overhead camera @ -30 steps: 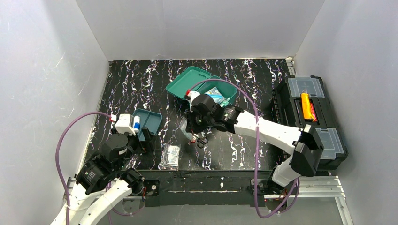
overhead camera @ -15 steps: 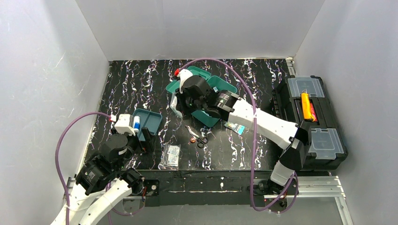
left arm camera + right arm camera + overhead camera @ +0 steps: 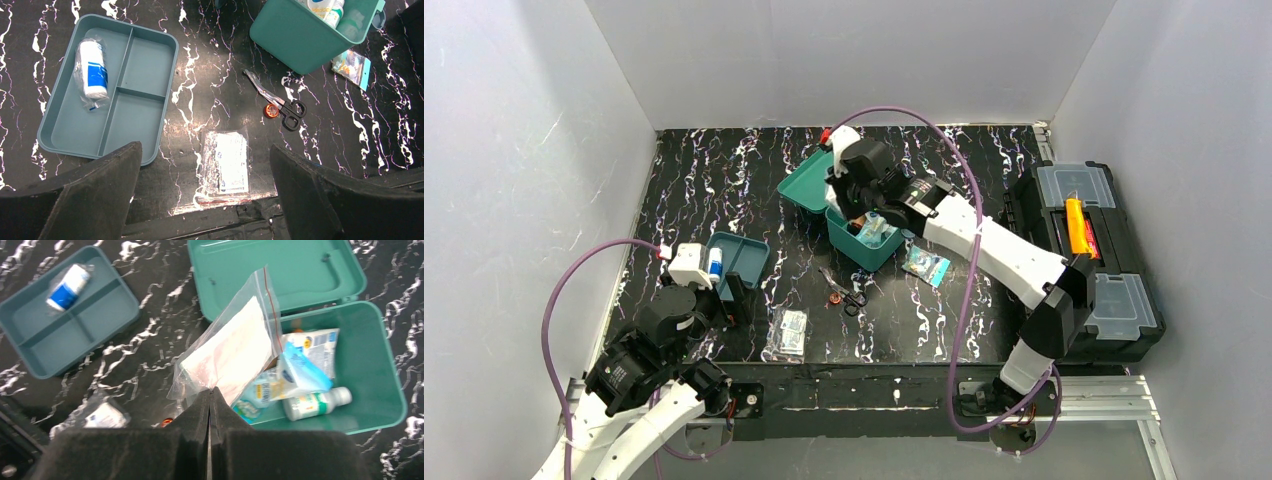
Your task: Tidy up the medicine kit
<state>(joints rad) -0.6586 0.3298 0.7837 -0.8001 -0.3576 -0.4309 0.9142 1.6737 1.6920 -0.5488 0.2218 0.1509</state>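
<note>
Above rounded teal medicine kit [image 3: 372, 360], right gripper [image 3: 210, 391] pinching clear plastic bag [image 3: 235, 350], left gripper [image 3: 204, 150] spread

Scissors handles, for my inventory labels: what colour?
Black scissors handles, clearest in the left wrist view.

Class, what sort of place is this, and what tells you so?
Probably a robotics lab test cell: a left arm and right arm mounted at a marbled black table, plain white walls boxing it in, staged props like the medicine kit.
</note>
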